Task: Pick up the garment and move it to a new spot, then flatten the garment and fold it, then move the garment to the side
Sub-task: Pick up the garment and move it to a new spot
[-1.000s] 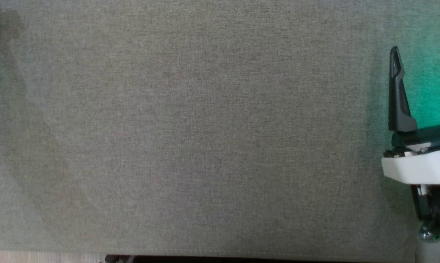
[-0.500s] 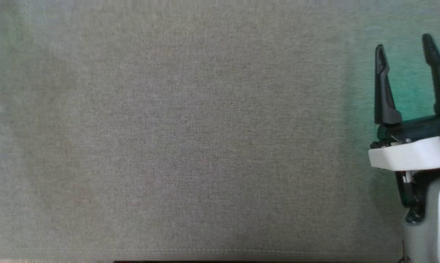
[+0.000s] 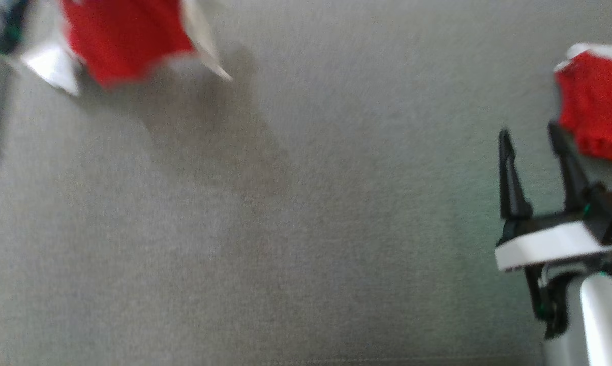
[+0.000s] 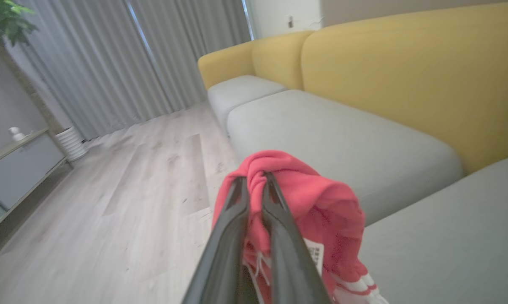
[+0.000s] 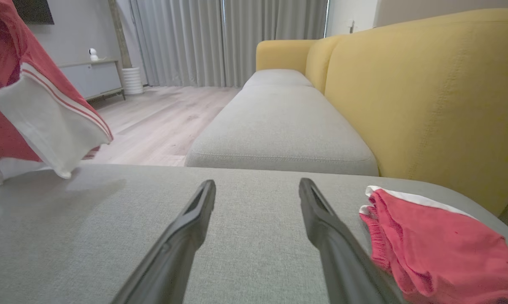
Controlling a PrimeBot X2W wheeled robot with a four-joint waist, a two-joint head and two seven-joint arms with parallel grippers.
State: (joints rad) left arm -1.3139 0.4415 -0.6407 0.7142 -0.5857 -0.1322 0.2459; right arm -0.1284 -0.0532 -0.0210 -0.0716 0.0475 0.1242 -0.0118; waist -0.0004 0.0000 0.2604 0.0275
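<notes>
Grey sofa cushion (image 3: 306, 229) lies under both arms. At the frame's upper left the red garment (image 3: 123, 40) hangs lengthwise downward, white hem lowest, clamped in the left gripper (image 4: 254, 179). The right gripper (image 3: 529, 131) gapes empty beside a second red piece (image 3: 595, 117) at the right edge.

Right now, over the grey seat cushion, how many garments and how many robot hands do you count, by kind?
Red-and-white fabric garments: 2 (hanging garment, lying garment)
Dark two-fingered hands: 2 (left hand shut on the hanging garment, right hand open and empty)
Total: 4
</notes>
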